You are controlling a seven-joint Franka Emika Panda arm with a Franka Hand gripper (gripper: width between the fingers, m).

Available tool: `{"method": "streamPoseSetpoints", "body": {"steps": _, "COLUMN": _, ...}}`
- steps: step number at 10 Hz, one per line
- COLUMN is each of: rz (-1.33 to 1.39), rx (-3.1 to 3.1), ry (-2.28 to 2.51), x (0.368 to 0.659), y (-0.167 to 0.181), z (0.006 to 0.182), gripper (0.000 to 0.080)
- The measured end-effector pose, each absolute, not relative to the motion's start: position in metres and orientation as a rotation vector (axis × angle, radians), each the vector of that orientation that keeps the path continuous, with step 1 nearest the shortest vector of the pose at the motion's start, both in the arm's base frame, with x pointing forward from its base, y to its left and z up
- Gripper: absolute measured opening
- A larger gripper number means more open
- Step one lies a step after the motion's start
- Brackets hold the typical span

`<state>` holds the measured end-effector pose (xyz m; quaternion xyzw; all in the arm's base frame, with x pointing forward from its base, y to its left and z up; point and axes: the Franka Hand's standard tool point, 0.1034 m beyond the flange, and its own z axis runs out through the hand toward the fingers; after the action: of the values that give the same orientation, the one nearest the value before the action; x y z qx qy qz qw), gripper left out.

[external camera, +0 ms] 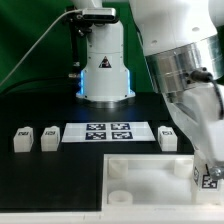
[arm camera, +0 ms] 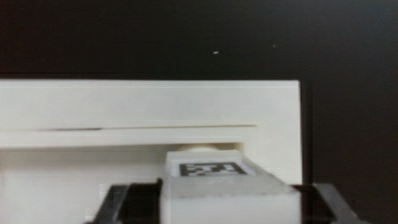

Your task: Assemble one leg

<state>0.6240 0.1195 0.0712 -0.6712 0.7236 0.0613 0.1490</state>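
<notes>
My gripper (external camera: 207,172) is at the exterior view's right, shut on a leg (external camera: 211,181), a small white post with a black-and-white tag. It holds the leg over the right part of the large white tray-like piece (external camera: 150,170). In the wrist view the leg (arm camera: 221,183) sits between my two dark fingers (arm camera: 128,200), tag face up, with the white piece (arm camera: 125,115) beneath it. My gripper (arm camera: 226,206) clamps the leg's sides. The leg's peg end is hidden.
Three more loose legs stand in a row: two at the exterior view's left (external camera: 22,139) (external camera: 49,138) and one to the right (external camera: 168,138). The marker board (external camera: 108,132) lies between them. The robot base (external camera: 105,70) stands behind.
</notes>
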Motion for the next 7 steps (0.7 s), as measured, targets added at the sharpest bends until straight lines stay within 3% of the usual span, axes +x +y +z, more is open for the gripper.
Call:
{"method": "streamPoseSetpoints", "body": {"steps": 4, "rz": 0.206, "rx": -1.805, "ry": 2.199, "x": 0.6221, "y": 0.1222, "z": 0.0699, "gripper": 0.0299}}
{"method": "streamPoseSetpoints", "body": {"steps": 5, "rz": 0.206, "rx": -1.805, "ry": 2.199, "x": 0.6220, "y": 0.1224, "z": 0.0698, "gripper": 0.0496}}
{"method": "streamPoseSetpoints", "body": {"steps": 6, "rz": 0.206, "rx": -1.806, "ry": 2.198, "x": 0.6220, "y": 0.1225, "z": 0.0698, "gripper": 0.0600}}
{"method": "streamPoseSetpoints", "body": {"steps": 7, "rz": 0.199, "rx": -1.840, "ry": 2.168, "x": 0.6220, "y": 0.1225, "z": 0.0698, "gripper": 0.0634}}
